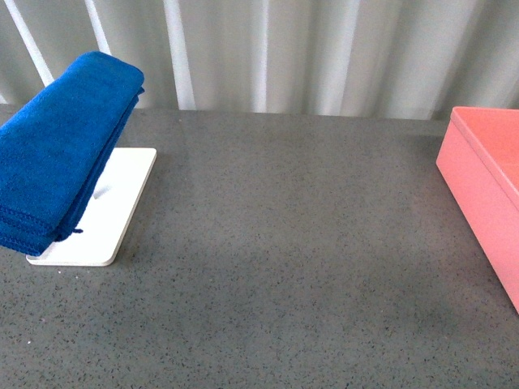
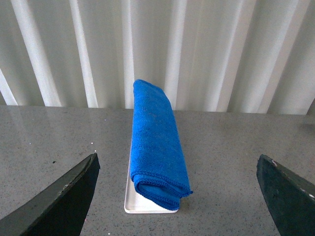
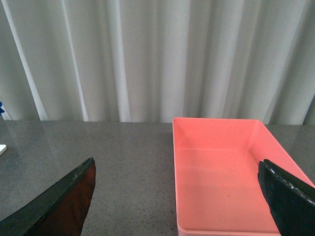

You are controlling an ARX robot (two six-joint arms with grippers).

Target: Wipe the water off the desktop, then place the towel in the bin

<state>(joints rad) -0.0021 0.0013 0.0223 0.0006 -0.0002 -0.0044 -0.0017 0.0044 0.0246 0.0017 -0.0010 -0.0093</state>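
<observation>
The folded royal-blue towel lies draped over the white tray at the far left of the speckled grey desktop. It also shows in the left wrist view, straight ahead of my left gripper, which is open, empty and short of the towel. The salmon-pink bin stands at the right edge of the desktop. In the right wrist view the bin is empty, and my right gripper is open and empty in front of it. Neither arm shows in the front view. I see no water.
A white corrugated wall runs along the back of the desktop. The tray's front lip shows under the towel in the left wrist view.
</observation>
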